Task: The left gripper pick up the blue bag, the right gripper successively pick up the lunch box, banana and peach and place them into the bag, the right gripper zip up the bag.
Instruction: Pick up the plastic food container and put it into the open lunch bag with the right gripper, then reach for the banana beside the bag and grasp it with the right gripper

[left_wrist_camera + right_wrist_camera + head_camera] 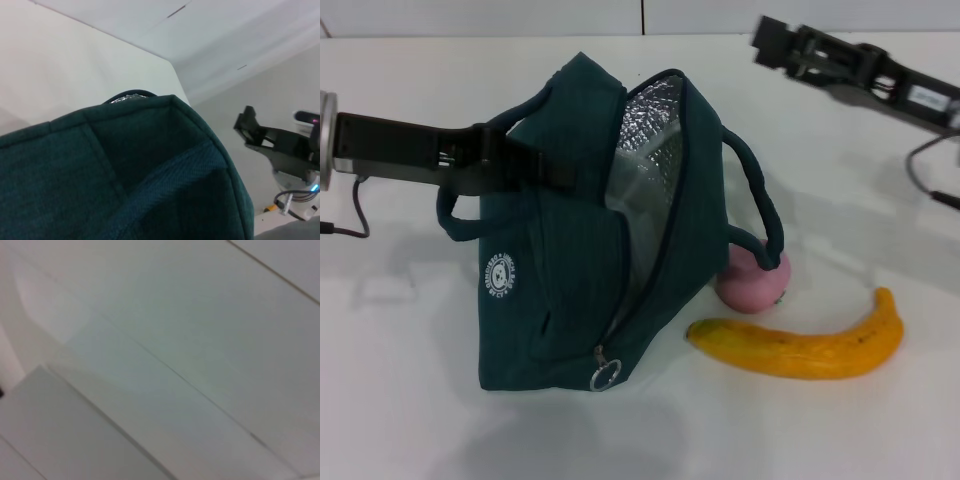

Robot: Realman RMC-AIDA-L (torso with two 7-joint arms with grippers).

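The blue bag [560,290] stands on the white table, its mouth open and the silver foil lining [650,150] showing. My left gripper [548,168] is shut on the bag's top edge and holds that side up; the left wrist view is filled with the bag's fabric [125,185]. The zipper's ring pull [605,377] hangs at the bag's near lower end. The pink peach [752,282] lies against the bag's right side. The banana [800,346] lies in front of it. My right gripper [768,42] hangs in the air at the far right, and also shows in the left wrist view [247,124]. The lunch box is in the bag.
The bag's right loop handle [760,200] arches over the peach. A black cable [920,165] hangs below the right arm. The white table [840,430] spreads on all sides. The right wrist view shows only pale flat surfaces.
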